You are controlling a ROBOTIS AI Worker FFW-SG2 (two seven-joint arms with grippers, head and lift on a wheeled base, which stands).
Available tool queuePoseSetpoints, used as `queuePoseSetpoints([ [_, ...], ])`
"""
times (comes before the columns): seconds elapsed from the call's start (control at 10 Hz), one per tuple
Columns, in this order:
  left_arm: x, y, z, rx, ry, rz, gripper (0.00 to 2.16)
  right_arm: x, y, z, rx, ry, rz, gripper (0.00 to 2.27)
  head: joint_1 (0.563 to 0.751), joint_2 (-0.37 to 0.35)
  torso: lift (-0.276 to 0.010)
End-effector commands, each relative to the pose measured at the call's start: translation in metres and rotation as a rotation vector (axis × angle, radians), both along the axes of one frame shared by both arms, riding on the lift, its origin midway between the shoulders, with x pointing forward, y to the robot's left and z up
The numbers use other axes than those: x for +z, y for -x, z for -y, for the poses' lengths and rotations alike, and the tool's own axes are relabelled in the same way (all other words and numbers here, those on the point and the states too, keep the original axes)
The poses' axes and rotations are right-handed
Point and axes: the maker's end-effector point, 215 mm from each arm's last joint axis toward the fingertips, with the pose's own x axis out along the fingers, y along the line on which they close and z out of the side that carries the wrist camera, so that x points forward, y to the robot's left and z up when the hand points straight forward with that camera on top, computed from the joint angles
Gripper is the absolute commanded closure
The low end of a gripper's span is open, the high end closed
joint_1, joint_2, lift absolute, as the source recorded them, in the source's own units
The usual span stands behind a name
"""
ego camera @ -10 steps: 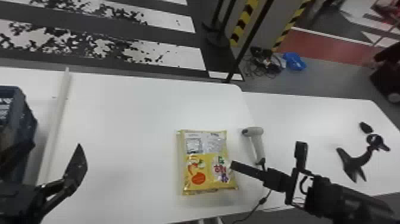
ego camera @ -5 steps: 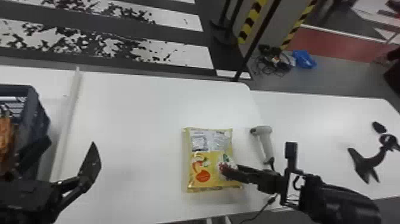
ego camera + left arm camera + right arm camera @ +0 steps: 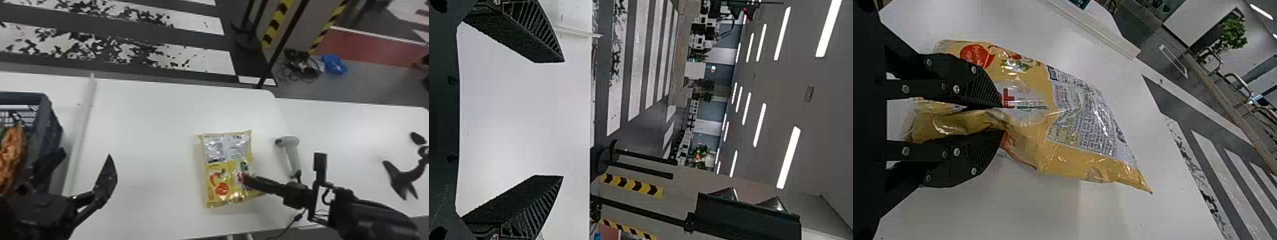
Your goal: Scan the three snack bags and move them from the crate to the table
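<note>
To the right of the crate (image 3: 20, 97), past a pale raised strip (image 3: 83, 127), the snack bag (image 3: 218, 182) is at the white table (image 3: 143, 127); whether it touches the top I cannot tell. The right gripper (image 3: 245, 179) pinches it: in the right wrist view a gathered fold of film runs between the two fingers, and the rest of the bag bulges out beyond them, tilted. Its film is glossy and crinkled, mostly yellow, with a silvery printed panel, a red round patch and a pointed corner.

The left gripper (image 3: 87, 155) hangs close by the crate, on the side toward the bag, its jaws spread wide with nothing between them; the left wrist view shows ridged, wedge-shaped fingers. The crate is dark blue, stiff and latticed, and holds an orange pack (image 3: 11, 154), partly cut off by the view's edge.

Farther from the crate than the bag, the smooth grey scanner (image 3: 293, 153) lies just beside the right gripper's arm, a thin black cable (image 3: 289, 225) near it. Farthest from the crate, on a second white table (image 3: 351, 127), are a curved black stand (image 3: 402, 178) and a small dark oval thing (image 3: 417, 138).
</note>
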Motion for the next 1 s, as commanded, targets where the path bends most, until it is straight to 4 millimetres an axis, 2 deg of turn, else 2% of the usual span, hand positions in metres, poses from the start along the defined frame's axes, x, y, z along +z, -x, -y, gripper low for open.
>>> queuePoseSetpoints([
  [0.0, 0.005, 0.001, 0.001, -0.001, 0.006, 0.012, 0.03, 0.013, -0.004, 0.0, 0.012, -0.008, 0.028, 2.24, 0.695, -0.281, -0.062],
  [0.1, 0.011, 0.001, 0.002, 0.0, 0.011, 0.028, 0.03, 0.03, -0.011, -0.001, 0.009, -0.031, 0.056, 2.24, 0.695, -0.282, -0.062],
  [0.2, 0.012, 0.002, 0.004, -0.002, 0.009, 0.027, 0.03, 0.059, -0.025, 0.011, -0.042, -0.089, 0.109, 2.24, 0.695, -0.281, -0.062],
  [0.3, 0.01, 0.004, 0.006, -0.005, 0.003, 0.023, 0.03, 0.091, -0.045, 0.038, -0.142, -0.152, 0.177, 2.24, 0.695, -0.284, -0.062],
  [0.4, 0.008, 0.005, 0.005, -0.002, -0.003, 0.021, 0.03, 0.112, -0.065, 0.076, -0.282, -0.181, 0.247, 2.25, 0.695, -0.293, -0.062],
  [0.5, 0.007, 0.007, 0.004, 0.003, -0.006, 0.018, 0.03, 0.134, -0.086, 0.139, -0.5, -0.169, 0.389, 2.24, 0.695, -0.325, -0.062],
  [0.6, 0.006, 0.008, 0.001, 0.008, -0.009, 0.017, 0.03, 0.131, -0.091, 0.188, -0.663, -0.223, 0.403, 2.24, 0.695, -0.35, -0.062],
  [0.7, 0.006, 0.008, -0.004, 0.014, -0.013, 0.019, 0.03, 0.122, -0.087, 0.239, -0.817, -0.171, 0.431, 2.24, 0.695, -0.35, -0.062],
  [0.8, 0.007, 0.009, -0.005, 0.017, -0.014, 0.023, 0.03, 0.118, -0.074, 0.285, -0.968, -0.136, 0.471, 2.25, 0.695, -0.35, -0.062],
  [0.9, 0.008, 0.009, -0.006, 0.018, -0.013, 0.026, 0.03, 0.097, -0.06, 0.312, -1.087, -0.112, 0.416, 2.25, 0.695, -0.35, -0.062],
])
